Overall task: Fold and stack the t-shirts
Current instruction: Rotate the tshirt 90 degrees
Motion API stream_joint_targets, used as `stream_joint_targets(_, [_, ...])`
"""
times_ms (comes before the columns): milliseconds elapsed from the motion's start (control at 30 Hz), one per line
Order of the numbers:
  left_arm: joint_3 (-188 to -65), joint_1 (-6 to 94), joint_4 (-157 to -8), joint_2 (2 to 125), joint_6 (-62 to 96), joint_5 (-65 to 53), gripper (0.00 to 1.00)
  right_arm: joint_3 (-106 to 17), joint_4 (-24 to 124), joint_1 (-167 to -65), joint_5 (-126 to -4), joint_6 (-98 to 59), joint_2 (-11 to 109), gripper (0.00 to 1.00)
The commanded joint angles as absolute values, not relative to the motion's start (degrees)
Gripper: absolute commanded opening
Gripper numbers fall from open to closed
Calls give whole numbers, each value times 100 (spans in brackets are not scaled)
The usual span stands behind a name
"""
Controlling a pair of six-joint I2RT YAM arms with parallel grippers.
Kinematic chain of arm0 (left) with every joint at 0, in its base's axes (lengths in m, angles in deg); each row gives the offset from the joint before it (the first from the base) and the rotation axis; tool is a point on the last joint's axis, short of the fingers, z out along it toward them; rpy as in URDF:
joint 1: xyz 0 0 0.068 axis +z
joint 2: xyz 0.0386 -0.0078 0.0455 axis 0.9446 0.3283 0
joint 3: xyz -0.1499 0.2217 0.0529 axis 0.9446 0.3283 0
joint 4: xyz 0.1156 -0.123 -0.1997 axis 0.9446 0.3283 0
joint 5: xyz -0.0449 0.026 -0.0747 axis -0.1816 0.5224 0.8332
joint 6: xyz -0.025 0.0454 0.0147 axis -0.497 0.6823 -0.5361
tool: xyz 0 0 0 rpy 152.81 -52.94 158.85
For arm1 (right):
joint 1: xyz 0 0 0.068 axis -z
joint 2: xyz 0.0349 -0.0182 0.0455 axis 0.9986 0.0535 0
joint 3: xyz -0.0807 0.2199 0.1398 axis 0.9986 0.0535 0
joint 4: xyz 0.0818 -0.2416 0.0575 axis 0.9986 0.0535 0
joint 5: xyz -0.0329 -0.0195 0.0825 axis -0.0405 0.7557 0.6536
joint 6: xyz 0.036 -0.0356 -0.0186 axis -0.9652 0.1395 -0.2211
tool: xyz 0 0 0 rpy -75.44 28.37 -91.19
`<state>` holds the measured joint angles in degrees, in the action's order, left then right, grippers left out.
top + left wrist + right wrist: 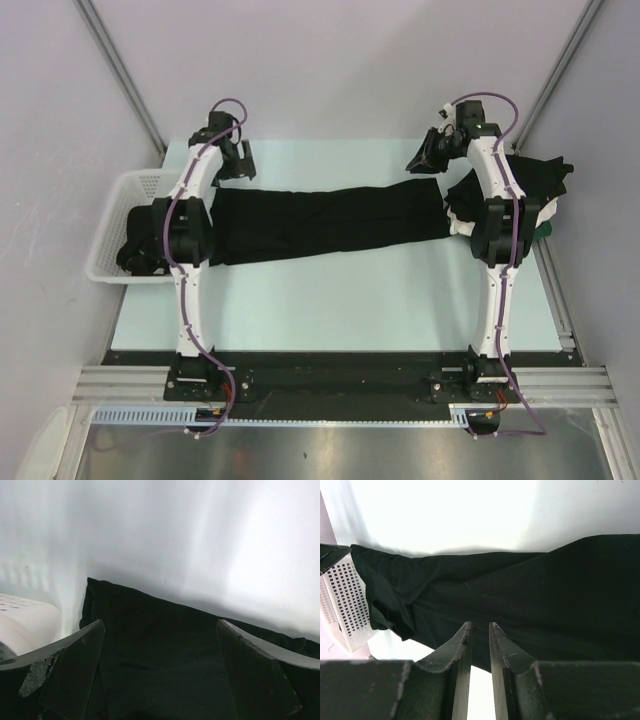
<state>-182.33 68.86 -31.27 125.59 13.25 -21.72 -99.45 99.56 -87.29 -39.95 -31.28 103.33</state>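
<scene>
A black t-shirt (pixel 330 220) lies folded into a long strip across the middle of the table. My left gripper (pixel 240 160) hovers over the strip's far left corner. In the left wrist view it (pixel 160 625) is wide open and empty, with the black cloth (pixel 165 680) under it. My right gripper (pixel 425 155) hovers above the strip's far right end. In the right wrist view it (pixel 480 625) is almost shut, with a narrow empty gap between its fingers. The shirt (pixel 520 595) lies below and beyond it, untouched. A heap of more t-shirts (pixel 535 180), black with white and green showing, sits at the right edge.
A white mesh basket (pixel 135 185) stands off the table's left edge with dark cloth inside. It also shows in the right wrist view (pixel 347 595) and the left wrist view (pixel 25 620). Grey walls close in behind. Bare table lies in front of the strip.
</scene>
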Motion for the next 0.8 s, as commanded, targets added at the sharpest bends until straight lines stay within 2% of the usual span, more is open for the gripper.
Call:
stream_joint_targets(0, [-18539,6969,-2840,12773,1476,-2362,99,-10070,9960,-8737,-3882,-3086,10100,25])
stream_joint_targets(533, [-18847,6987,-2321,13459,1450,-2406,98,-10052,9977,-8535,-3838,-3086,10153,24])
stream_joint_targets(633, [-18829,6978,-2224,13582,1415,-2256,86,-10052,9977,-8517,-3821,-3103,10170,24])
stream_joint_targets(667, [-18821,6978,-2198,13608,1397,-2204,77,-10061,9977,-8509,-3812,-3112,10162,24])
stream_joint_targets(733, [-18768,6978,-2197,13644,1362,-2151,66,-10052,9977,-8500,-3821,-3112,10153,24])
stream_joint_targets(767, [-18759,6978,-2215,13661,1336,-2133,54,-10061,9986,-8500,-3821,-3112,10153,24])
